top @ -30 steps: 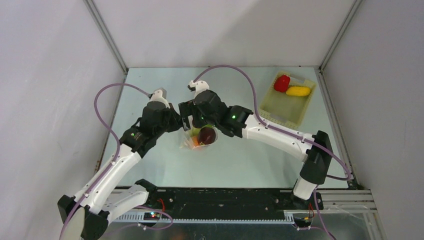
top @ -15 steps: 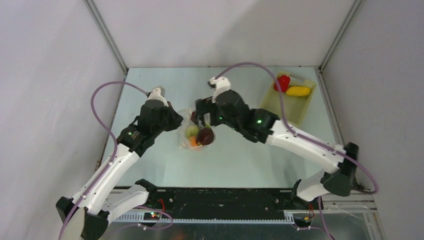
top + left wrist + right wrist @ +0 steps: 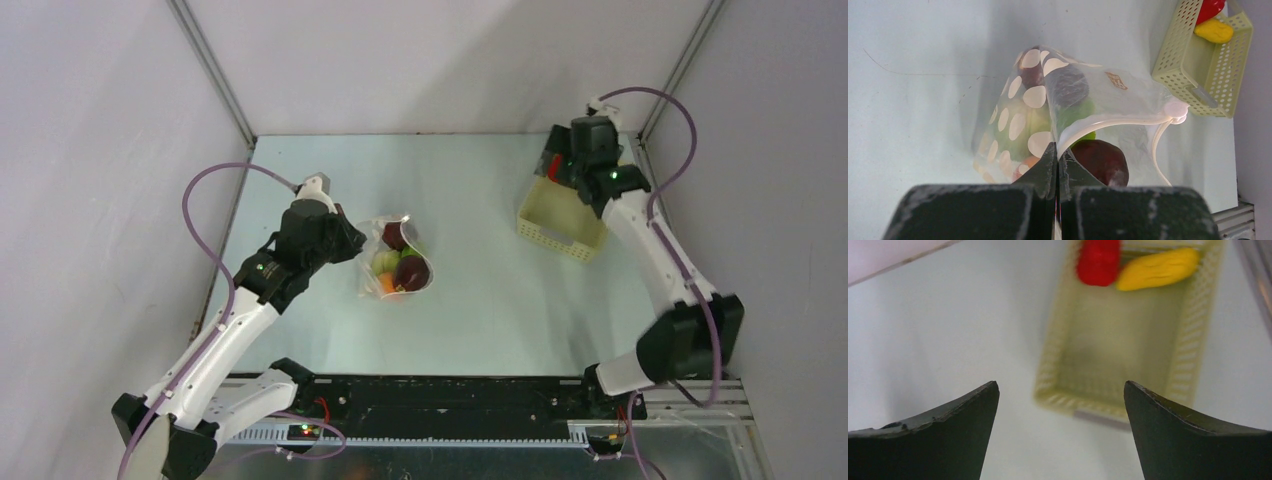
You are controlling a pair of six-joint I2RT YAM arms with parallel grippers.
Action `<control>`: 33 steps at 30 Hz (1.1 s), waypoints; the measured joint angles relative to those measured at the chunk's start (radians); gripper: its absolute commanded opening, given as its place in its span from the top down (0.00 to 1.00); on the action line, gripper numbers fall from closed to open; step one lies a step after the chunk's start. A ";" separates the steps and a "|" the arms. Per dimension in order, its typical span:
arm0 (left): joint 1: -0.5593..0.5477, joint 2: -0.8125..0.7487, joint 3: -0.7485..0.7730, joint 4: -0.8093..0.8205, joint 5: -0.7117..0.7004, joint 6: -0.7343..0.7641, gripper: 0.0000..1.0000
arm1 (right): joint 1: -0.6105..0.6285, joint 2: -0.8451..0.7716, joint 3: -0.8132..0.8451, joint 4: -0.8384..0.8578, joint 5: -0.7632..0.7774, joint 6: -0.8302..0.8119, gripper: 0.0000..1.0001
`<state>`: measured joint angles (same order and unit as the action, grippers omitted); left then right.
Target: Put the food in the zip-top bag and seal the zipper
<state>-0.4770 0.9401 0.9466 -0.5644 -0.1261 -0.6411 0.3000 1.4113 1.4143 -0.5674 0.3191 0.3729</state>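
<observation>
Left gripper (image 3: 1057, 152): fingers pressed together on the mouth edge of the zip-top bag (image 3: 1083, 95), at one end of the zipper (image 3: 1113, 121).
Right gripper (image 3: 1060, 387): jaws wide apart, empty, above the basket (image 3: 1193, 340).
Bag: near the middle of the table (image 3: 480, 310), mouth gaping, with a maroon piece (image 3: 1100, 160), a green piece (image 3: 1075, 112) and an orange piece (image 3: 388, 283) inside.
Basket contents: 2 pieces, the red piece (image 3: 1098, 260) touching the yellow piece (image 3: 1158, 269).

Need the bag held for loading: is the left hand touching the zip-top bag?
Touching. Left wrist view: the left hand is shut on the zip-top bag at its mouth edge.
</observation>
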 measured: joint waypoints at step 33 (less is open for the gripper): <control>0.000 0.106 0.026 0.031 0.018 0.013 1.00 | -0.398 0.890 0.676 0.026 -0.336 -0.007 0.20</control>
<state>-0.4770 1.0458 0.9730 -0.5335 -0.1085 -0.6277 -0.0978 2.3009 2.0899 -0.5415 -0.0166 0.3660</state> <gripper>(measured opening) 0.006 0.817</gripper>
